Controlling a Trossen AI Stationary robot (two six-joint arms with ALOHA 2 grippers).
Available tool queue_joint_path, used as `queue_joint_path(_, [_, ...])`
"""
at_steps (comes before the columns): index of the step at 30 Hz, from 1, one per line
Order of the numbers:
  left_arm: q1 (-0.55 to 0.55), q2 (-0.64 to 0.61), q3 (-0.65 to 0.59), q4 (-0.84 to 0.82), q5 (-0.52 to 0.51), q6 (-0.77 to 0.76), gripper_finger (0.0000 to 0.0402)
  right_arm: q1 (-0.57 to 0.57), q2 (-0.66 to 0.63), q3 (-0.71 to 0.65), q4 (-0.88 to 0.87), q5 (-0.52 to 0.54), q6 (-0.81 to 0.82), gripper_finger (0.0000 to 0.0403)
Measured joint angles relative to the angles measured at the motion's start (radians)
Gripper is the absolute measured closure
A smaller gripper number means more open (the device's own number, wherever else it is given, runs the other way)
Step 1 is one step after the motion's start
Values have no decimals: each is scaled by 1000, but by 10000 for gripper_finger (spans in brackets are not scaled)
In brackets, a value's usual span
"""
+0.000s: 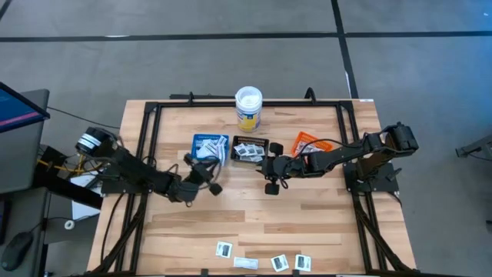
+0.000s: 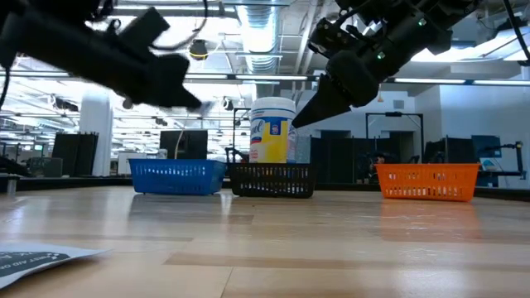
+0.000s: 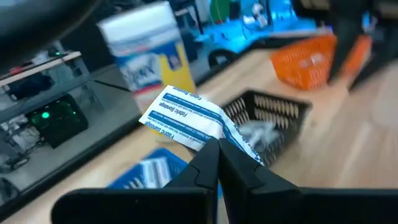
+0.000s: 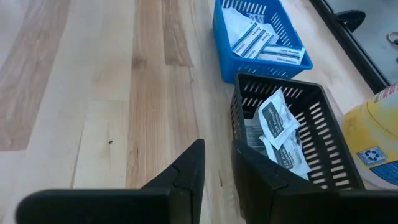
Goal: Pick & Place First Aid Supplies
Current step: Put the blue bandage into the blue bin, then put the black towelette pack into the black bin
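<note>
The left gripper (image 3: 217,152) pinches a white-and-blue bandage packet (image 3: 186,118) above the table. Next it must drop it in the blue tray (image 1: 210,146). The right gripper (image 4: 217,171), slightly open and empty, waits by the black tray (image 4: 298,143).

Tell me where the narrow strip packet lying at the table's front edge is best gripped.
Probably from straight above, with the pincer closing across the short width of the strip packet near its middle. It lies flat on the table, long side running left-right, with squarish packets apart on either side, so only the top is open.
</note>
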Motion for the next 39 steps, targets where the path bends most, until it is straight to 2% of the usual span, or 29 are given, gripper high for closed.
queue_joint_path(4, [33, -118, -38, -26, 7, -4, 378, 0, 0, 0, 0, 0, 2, 330])
queue_joint_path(8, [107, -184, -112, -60, 73, -100, 359, 0, 0, 0, 3, 0, 2, 330])
queue_joint_path(15, [268, -185, -233, -72, 296, -340, 329, 0, 0, 0, 4, 0, 2, 330])
queue_joint_path(22, [299, -185, -235, -6, 360, -353, 315, 0, 0, 0, 4, 0, 2, 330])
queue_joint_path(27, [299, -185, -234, 14, 499, -353, 314, 0, 0, 0, 4, 0, -14, 330])
queue_joint_path(33, [328, -185, -234, -21, 464, -360, 318, 0, 0, 0, 4, 0, -14, 330])
queue_joint_path(39, [385, -185, -234, -130, 502, -375, 325, 0, 0, 0, 4, 0, -14, 330])
